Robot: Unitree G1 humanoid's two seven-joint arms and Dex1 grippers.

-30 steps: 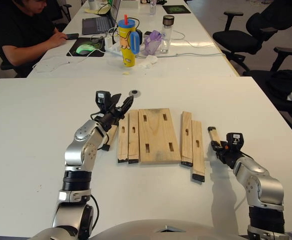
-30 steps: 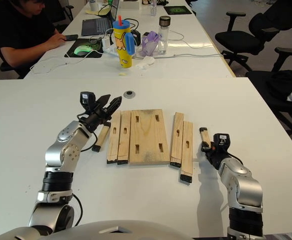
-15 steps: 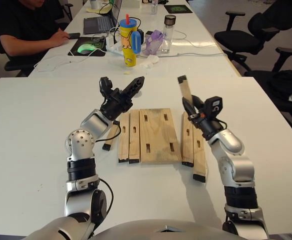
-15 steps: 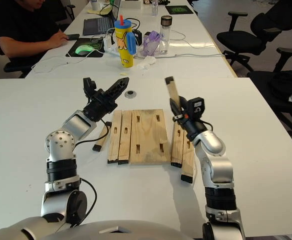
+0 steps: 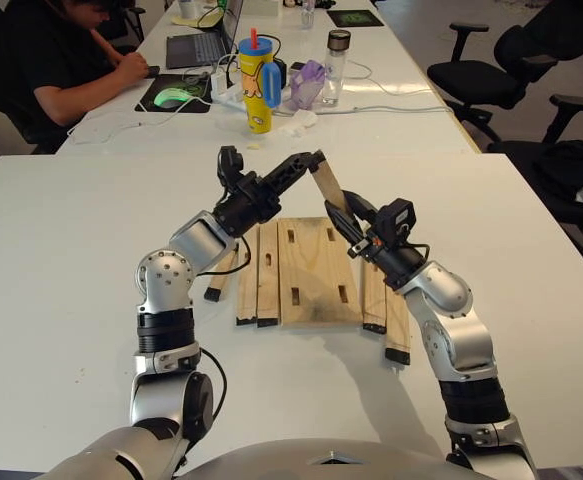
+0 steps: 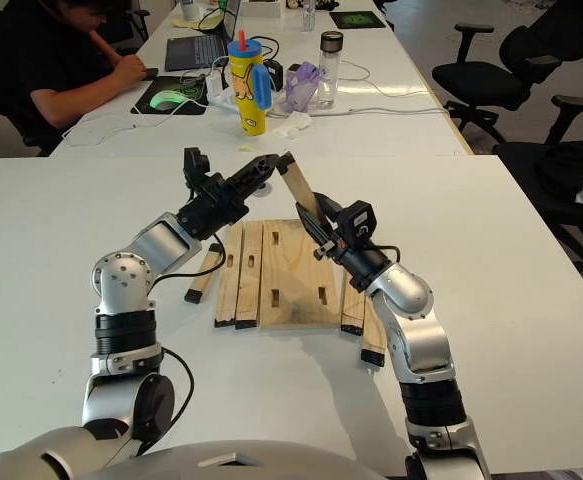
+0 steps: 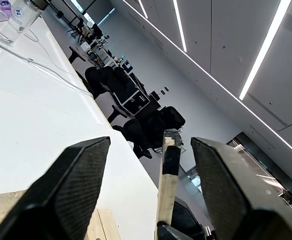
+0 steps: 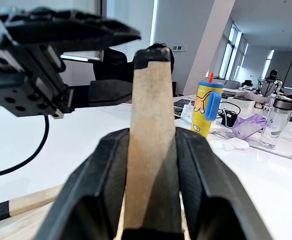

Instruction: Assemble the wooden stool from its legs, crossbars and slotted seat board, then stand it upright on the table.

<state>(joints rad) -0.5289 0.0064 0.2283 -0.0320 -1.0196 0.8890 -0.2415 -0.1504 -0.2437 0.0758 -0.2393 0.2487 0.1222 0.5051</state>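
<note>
Two grippers meet at centre frame, above the seat board lying flat on the table. The right gripper is clenched on the lower part of a crossbar, held tilted, dark-tipped end uppermost. The left gripper is released, fingers either side of that upper end, not touching it. Four slotted legs flank the board, two per side; a short bar lies left of them.

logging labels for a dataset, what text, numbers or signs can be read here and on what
No text can be quoted.
The yellow cup: printed picture, any words too small.
The clear bottle: label marks too blurred.
The seat board and the wooden piece in the right hand: bare wood, no marks seen.
</note>
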